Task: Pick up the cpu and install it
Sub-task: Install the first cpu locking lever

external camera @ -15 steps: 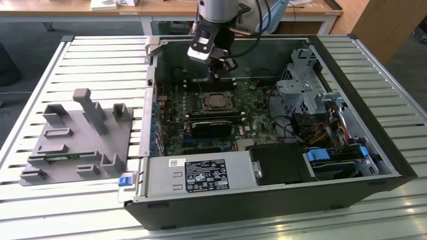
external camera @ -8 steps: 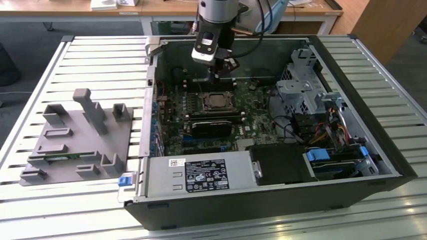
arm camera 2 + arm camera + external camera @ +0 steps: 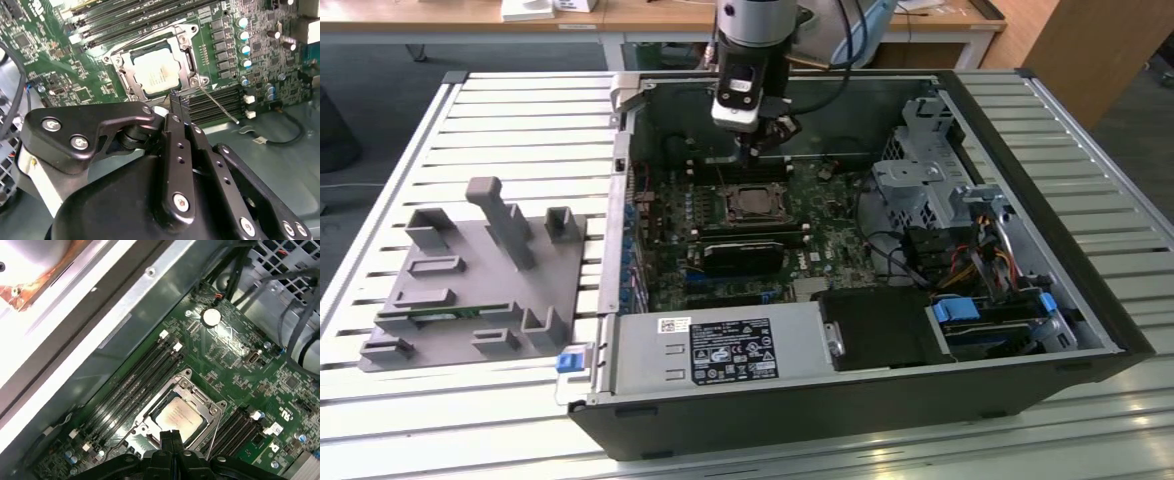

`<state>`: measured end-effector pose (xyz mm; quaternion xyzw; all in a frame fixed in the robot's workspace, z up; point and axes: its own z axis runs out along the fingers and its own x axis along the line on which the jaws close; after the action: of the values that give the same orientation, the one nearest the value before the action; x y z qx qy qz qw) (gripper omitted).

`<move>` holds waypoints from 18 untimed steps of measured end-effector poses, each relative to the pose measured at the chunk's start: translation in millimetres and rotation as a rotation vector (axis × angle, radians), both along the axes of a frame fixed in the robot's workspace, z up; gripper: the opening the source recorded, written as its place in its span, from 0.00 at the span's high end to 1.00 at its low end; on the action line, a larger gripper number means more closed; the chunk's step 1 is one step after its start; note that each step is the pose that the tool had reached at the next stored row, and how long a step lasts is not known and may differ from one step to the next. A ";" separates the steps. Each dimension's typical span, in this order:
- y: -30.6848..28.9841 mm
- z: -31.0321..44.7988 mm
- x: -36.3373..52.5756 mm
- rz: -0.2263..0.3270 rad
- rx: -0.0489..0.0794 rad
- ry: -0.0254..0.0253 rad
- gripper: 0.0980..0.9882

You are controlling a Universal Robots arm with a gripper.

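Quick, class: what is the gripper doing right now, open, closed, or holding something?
Gripper: closed and empty, fingers pressed together just beside the socket frame; the cpu sits in the socket.

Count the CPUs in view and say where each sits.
1. The cpu sits in the socket on the motherboard in both wrist views, with the gripper just above the socket's edge. Others could be hidden.
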<state>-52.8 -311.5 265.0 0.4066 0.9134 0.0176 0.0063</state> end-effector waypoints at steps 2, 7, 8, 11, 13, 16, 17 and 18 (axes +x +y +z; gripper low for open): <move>0.0 -0.1 0.0 0.025 0.000 0.0000 0.99; 0.0 -0.1 0.0 0.083 0.000 0.0000 0.99; 0.0 -0.1 0.0 0.093 0.000 0.0000 0.99; 0.0 -0.1 0.0 0.124 0.000 0.0000 0.99; 0.0 -0.1 0.0 0.146 0.000 0.0000 0.99; 0.0 -0.1 0.0 0.184 0.000 0.0000 0.99; 0.0 -0.1 0.0 0.194 0.000 0.0000 0.99; -0.2 -0.1 0.0 0.204 0.000 0.0000 0.99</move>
<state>-52.8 -311.7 264.9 0.3117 0.9500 0.0182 0.0045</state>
